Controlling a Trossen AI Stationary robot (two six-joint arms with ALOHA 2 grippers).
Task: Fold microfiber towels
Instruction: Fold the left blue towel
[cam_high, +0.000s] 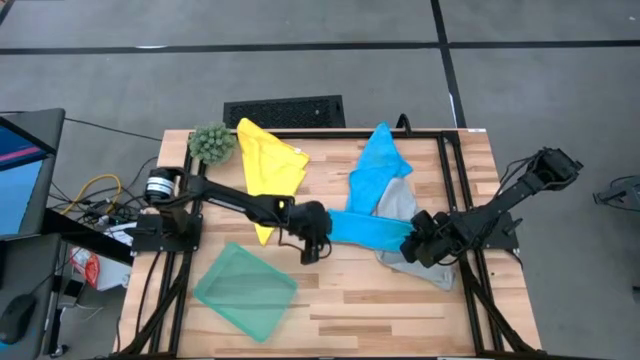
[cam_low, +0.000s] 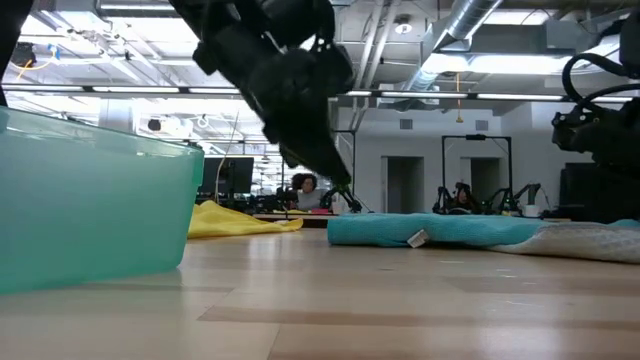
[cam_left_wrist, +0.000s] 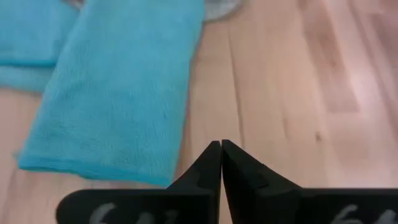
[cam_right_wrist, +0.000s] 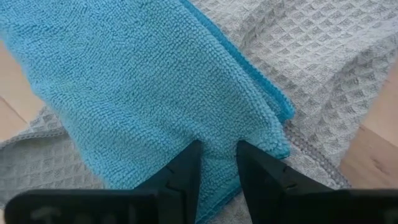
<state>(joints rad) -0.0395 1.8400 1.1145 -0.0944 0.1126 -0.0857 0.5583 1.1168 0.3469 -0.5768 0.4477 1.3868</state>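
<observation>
A bright blue towel, folded into a long strip, lies on the table between my two grippers, its right end on the light grey towel. My left gripper is shut and empty just off the strip's left end, over bare wood. My right gripper is open by a narrow gap over the strip's right end. A second blue towel lies crumpled behind the strip. The yellow towel lies at the far left and the teal bin at the near left. My right gripper points down at the blue strip's right end, near its stacked edges, one fingertip on either side of a patch of the cloth. I cannot tell whether the fingertips touch it. The cloth lies flat on the grey towel.
A fuzzy green plant ball sits at the far left corner. Bare wood lies along the near edge. In the low view the teal bin fills the left foreground.
</observation>
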